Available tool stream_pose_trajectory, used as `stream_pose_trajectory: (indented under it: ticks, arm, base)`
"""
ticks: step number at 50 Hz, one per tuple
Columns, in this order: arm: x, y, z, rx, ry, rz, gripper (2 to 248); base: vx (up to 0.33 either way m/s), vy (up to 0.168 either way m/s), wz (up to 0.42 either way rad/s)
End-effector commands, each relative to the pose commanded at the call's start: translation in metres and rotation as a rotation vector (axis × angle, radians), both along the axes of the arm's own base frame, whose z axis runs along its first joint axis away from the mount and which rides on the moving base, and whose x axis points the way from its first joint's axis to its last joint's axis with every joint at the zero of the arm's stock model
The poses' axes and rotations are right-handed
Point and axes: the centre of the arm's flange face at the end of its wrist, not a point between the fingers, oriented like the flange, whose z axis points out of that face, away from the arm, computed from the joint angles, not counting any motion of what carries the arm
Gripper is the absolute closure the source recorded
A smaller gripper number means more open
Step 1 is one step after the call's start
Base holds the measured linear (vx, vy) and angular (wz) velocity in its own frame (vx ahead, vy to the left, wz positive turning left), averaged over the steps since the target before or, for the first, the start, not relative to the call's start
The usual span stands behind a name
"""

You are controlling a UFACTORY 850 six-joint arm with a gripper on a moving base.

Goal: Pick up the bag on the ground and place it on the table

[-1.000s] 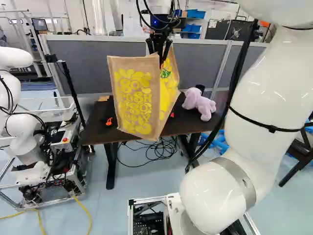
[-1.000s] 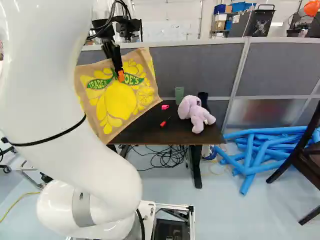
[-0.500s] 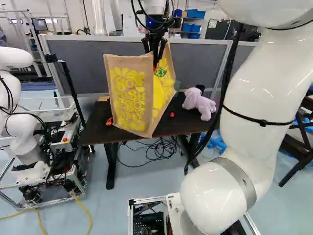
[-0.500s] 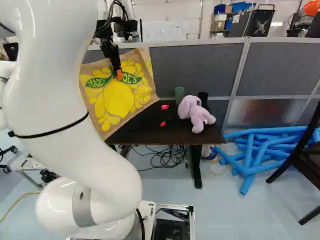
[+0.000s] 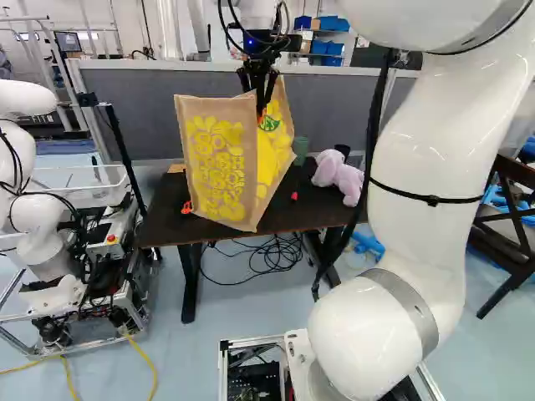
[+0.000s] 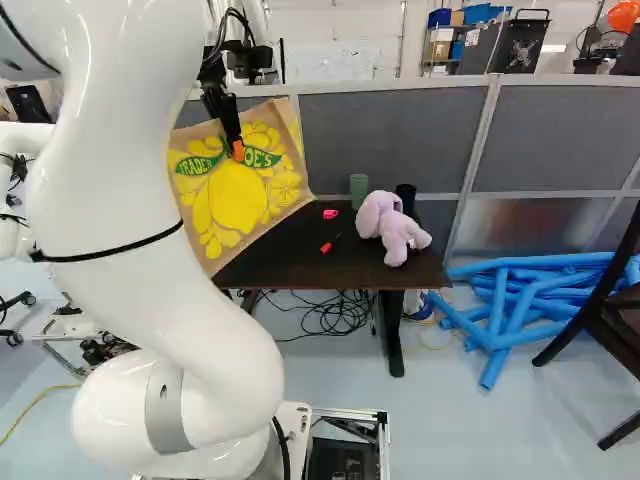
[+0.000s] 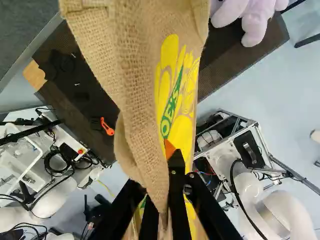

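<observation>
A gray divider [image 5: 167,109] runs behind the dark tabletop [image 5: 163,227], on a pale blue floor [image 5: 221,313]. In the left base view, the bag [image 5: 216,167], tan with yellow print, hangs upright from the black gripper [image 5: 260,107], its lower part across the tabletop's front edge; I cannot tell if they touch. A purple stuffed toy [image 5: 336,177] sits toward the tabletop's right end, and black cables [image 5: 272,255] lie beneath it. Another robot [image 5: 42,238] stands to the tabletop's left.

In the right base view, a green cup [image 6: 358,188] stands at the tabletop's back, with a small pink thing [image 6: 330,214] and a red one [image 6: 326,248] on it nearer the bag. Blue foam tubes [image 6: 510,290] are piled to the tabletop's right, near a dark chair [image 6: 618,318].

In the wrist view, the fingers are closed on the bag, its wall pinched between them. An orange tool [image 7: 107,126] lies on the tabletop beside the bag.
</observation>
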Motion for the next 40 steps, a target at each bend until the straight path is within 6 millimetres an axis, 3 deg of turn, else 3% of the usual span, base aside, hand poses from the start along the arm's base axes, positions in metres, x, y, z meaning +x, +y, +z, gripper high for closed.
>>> stream_pose_trajectory:
  ticks: [40]
  arm:
    - [0.060,0.019,-0.063,-0.028,0.054,0.008,228]
  base:
    - [0.000,0.000,0.000]
